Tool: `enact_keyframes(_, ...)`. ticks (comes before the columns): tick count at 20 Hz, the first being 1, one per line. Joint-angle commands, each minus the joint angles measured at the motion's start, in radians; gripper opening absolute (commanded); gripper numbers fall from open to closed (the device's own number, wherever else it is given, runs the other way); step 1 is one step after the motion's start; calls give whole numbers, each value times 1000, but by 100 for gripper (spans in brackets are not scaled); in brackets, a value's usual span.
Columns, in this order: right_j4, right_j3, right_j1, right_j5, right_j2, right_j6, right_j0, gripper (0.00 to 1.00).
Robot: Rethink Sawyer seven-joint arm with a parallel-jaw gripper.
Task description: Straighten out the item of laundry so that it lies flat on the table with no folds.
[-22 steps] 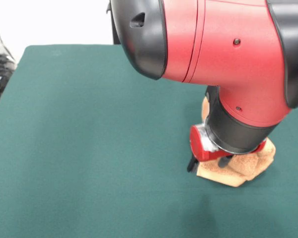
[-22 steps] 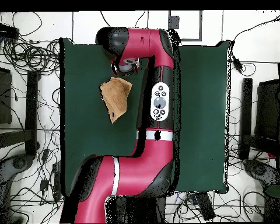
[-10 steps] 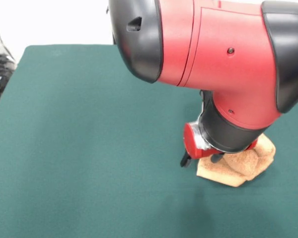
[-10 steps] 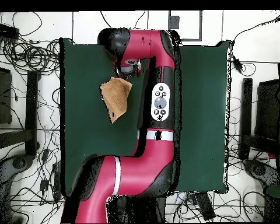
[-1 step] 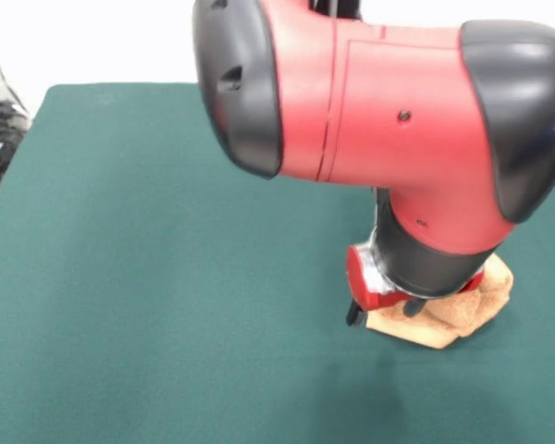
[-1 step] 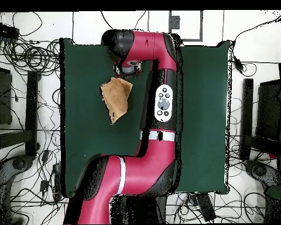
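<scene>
We see the towel (image 5: 444, 314) bunched near the green worktop (image 5: 166, 277) edge, pincer (image 5: 384, 313) low by its corner; grip state we cannot tell. Risk: a shallow pinch slips, or dragging deepens folds.

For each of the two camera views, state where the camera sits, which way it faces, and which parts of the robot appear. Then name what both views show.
Front view: sits high across the table, facing the robot; the arm's bulky red-and-black end fills the upper right, and the gripper is at the towel.
Overhead view: sits above, looking straight down; the whole arm shows, base at the bottom.
Shared: the towel, the green table and the gripper.
</scene>
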Motion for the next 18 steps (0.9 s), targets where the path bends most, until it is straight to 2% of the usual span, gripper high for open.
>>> enact_keyframes(1, -27, 109, 93, -88, 174, 42, -15, 100)
enact_keyframes(8, -189, 59, 117, 55, 234, 30, -14, 100)
enact_keyframes(14, -286, 57, 102, 157, 305, 29, -22, 100)
enact_keyframes(18, -337, 62, 92, 159, 361, 32, -32, 100)
